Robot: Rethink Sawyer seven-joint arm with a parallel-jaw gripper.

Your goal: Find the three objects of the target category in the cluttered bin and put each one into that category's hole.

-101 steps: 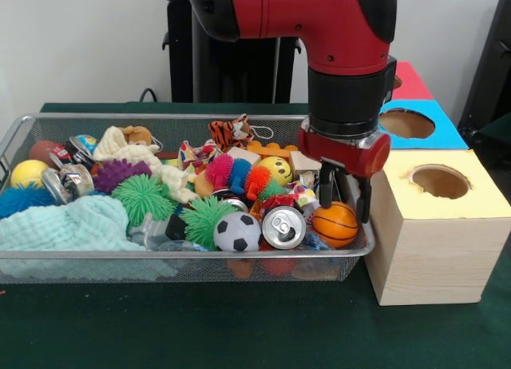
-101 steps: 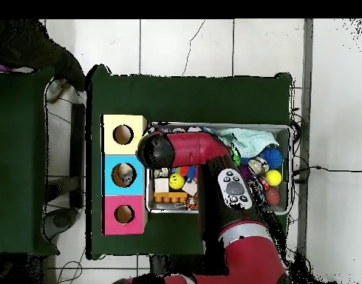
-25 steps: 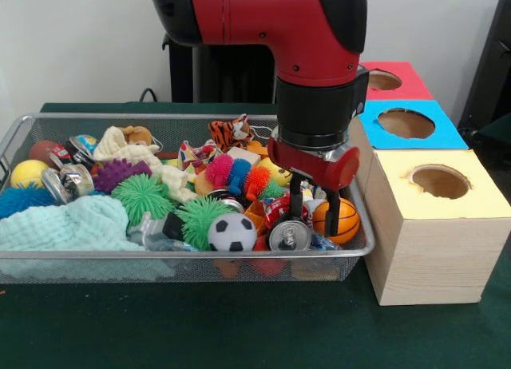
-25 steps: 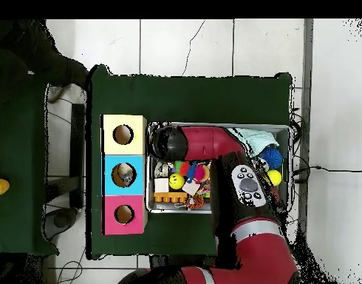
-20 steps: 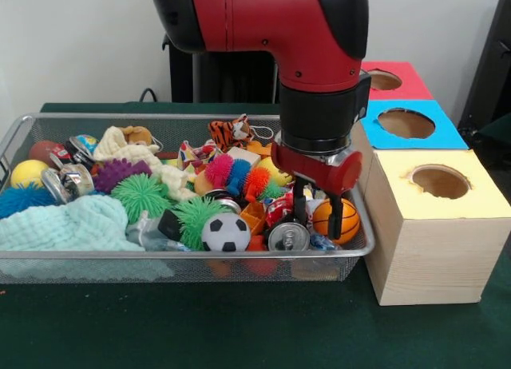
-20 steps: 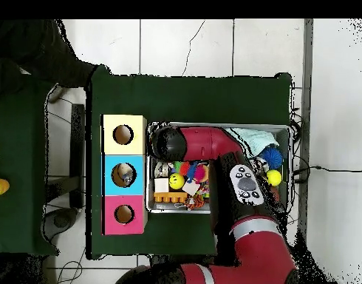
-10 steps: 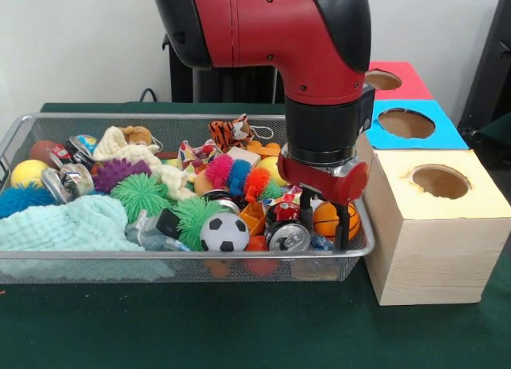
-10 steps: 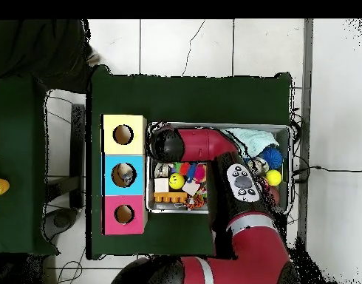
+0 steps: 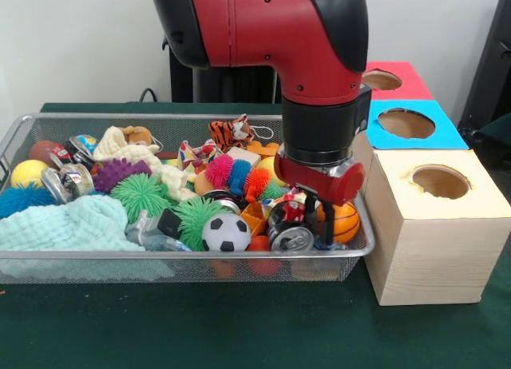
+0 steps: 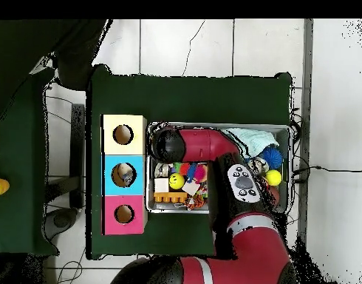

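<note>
Green felt covered the surface under the bin [image 9: 184, 259]. Its gripper [image 9: 313, 217] was down among the clutter by a can [image 9: 291, 238] — whether open or closed, unclear — and next likely needed a bottle [image 9: 152, 236].

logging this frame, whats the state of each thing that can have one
gripper: down in the bin's right end, fingers just to the right of a red can, grip unclear
red can: on its side, silver top facing the camera
bin: full of toys
clear bottle: lying among the toys, untouched
yellow box: nothing seen in its hole
blue box: something inside its hole
</note>
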